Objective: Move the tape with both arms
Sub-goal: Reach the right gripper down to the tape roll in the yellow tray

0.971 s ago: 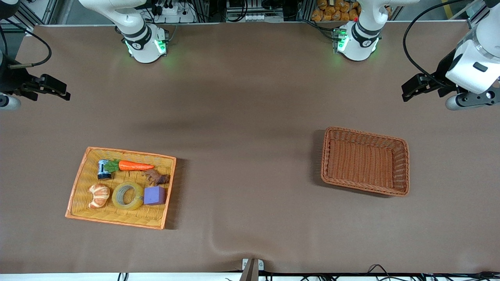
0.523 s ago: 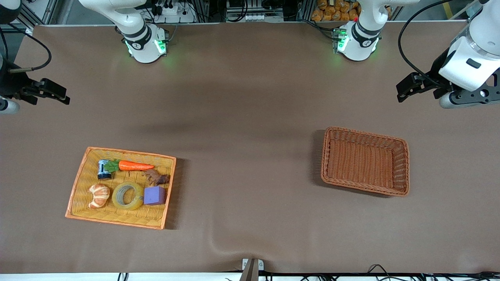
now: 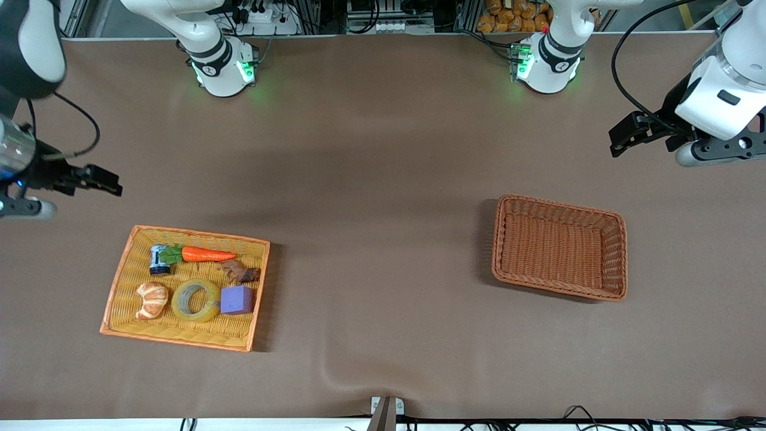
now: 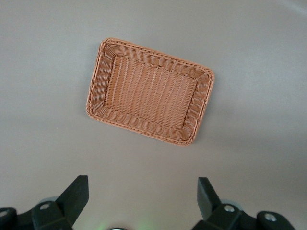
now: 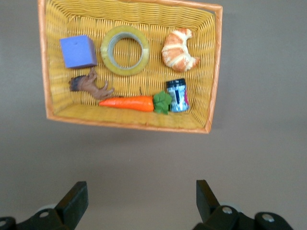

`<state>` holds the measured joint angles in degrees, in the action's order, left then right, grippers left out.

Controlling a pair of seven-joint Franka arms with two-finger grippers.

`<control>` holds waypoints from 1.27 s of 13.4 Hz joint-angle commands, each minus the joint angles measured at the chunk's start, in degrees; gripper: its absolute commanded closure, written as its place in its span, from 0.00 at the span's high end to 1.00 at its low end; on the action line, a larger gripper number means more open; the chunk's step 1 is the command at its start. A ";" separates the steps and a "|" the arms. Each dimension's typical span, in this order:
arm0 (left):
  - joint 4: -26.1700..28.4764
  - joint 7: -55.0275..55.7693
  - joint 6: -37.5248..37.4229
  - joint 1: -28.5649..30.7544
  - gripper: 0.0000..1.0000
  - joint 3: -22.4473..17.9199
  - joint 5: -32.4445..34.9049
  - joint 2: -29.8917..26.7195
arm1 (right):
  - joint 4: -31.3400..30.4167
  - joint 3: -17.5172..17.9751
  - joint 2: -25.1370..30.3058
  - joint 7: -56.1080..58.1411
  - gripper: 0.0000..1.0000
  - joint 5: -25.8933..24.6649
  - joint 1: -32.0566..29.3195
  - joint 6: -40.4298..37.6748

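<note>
The tape [image 3: 195, 300], a yellowish translucent ring with a grey core, lies flat in the yellow wicker tray [image 3: 122, 287], between a croissant [image 3: 151, 299] and a purple cube [image 3: 237, 300]. It also shows in the right wrist view [image 5: 125, 50]. My right gripper [image 3: 112, 187] is open and empty, up over bare table at the right arm's end, apart from the tray; in its own view [image 5: 141, 191] the jaws stand wide. My left gripper [image 3: 619, 140] is open and empty over bare table at the left arm's end, also wide in its own view [image 4: 143, 189].
An empty brown wicker basket [image 3: 500, 239] stands toward the left arm's end and shows in the left wrist view [image 4: 96, 86]. The yellow tray also holds a carrot [image 3: 206, 254], a small can [image 3: 158, 258] and a brown figure [image 3: 241, 273].
My right gripper has moved toward the yellow tray, lower in the front view. My left gripper shifted slightly and stays over the same area. The tape has not moved.
</note>
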<state>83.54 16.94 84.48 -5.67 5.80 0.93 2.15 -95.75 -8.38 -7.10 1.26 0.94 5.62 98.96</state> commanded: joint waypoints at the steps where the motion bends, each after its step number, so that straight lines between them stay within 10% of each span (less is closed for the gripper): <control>1: -0.05 0.29 -0.46 0.57 1.00 0.27 -0.58 -0.56 | 1.00 0.21 -4.57 -0.38 1.00 0.20 -0.52 3.59; 17: 0.74 0.20 -0.99 0.83 1.00 0.18 -0.66 -1.09 | 7.49 0.29 -34.19 0.85 1.00 5.04 -0.43 37.44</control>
<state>84.01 16.94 84.14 -5.34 5.76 0.93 1.87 -93.61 -8.23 -36.15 1.49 6.41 5.67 135.29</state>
